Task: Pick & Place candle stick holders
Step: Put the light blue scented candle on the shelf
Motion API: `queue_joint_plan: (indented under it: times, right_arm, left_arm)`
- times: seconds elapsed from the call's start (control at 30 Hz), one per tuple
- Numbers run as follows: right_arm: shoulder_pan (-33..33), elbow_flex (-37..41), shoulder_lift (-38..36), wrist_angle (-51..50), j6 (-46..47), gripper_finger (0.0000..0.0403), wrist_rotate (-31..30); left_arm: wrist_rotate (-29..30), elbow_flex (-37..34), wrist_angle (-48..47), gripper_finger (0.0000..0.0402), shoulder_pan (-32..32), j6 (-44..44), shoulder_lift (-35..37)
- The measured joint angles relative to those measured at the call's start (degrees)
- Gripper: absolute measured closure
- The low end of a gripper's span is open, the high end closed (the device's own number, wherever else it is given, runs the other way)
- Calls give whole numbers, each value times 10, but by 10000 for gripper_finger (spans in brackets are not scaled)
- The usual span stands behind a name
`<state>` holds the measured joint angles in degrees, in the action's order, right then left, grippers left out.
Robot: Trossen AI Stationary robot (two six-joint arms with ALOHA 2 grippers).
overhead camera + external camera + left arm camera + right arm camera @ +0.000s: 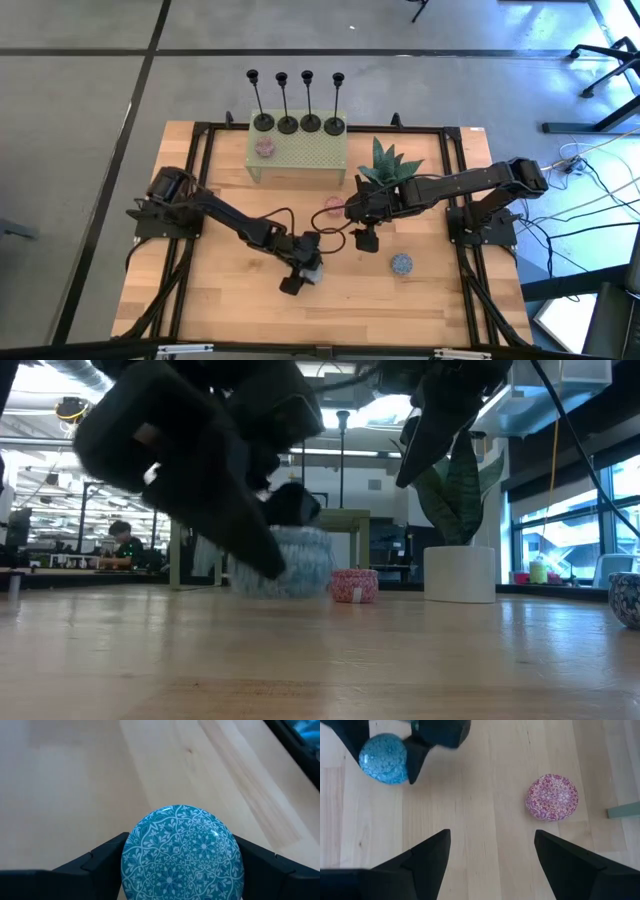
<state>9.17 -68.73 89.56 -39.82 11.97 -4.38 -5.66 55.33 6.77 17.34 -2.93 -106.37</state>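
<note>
Four black candlestick holders (pixel 298 123) stand by their round bases in a row on the far edge of a green riser (pixel 300 155). No gripper is near them. My left gripper (pixel 305 272) is near the table's middle front, shut on a round blue patterned piece (pixel 182 852). My right gripper (pixel 366 238) hangs open and empty over bare wood (pixel 492 840), right of the left gripper. It is near a pink patterned round piece (pixel 552 797) that lies on the table. My left gripper pinches the blue round piece by its two opposite sides (pixel 131 851) between its two fingers. The fingers (pixel 102 857) come from above, pointing down. The piece sits with its domed top up. In the low view its underside (pixel 285 592) shows at about tabletop level; whether it is clear I cannot tell.
A potted green plant (pixel 385 165) stands right of the riser, close behind my right arm. Another pink round piece (pixel 264 148) lies on the riser. A grey-blue round piece (pixel 401 264) lies at the front right. A black frame (pixel 200 160) borders the table.
</note>
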Motion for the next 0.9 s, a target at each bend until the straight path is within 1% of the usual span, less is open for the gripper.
queue_joint_plan:
  times: [0.1,0.23,0.43,0.5,0.57,0.63,0.7,0.8,0.9]
  right_arm:
    - [0,0,0,0,0,110,-1]
    - [0,0,0,1,0,110,-1]
    - [0,0,0,5,0,110,-1]
    - [0,0,0,4,0,110,-1]
    - [0,0,0,4,0,110,-1]
    - [0,0,0,5,0,110,-1]
    - [0,0,0,8,0,110,-1]
    - [0,0,0,8,0,110,-1]
    - [0,0,0,8,0,109,0]
  left_arm:
    - [35,0,-27,106,-2,12,36]
    - [103,0,-93,94,-17,12,103]
    - [260,0,-203,97,-61,6,210]
    - [316,0,-224,97,-83,-4,239]
    - [359,0,-238,97,-106,-15,260]
    - [375,0,-249,97,-130,-22,274]
    - [379,0,-248,96,-152,-24,281]
    - [387,0,-249,96,-182,-24,280]
    - [413,1,-246,96,-207,-23,271]
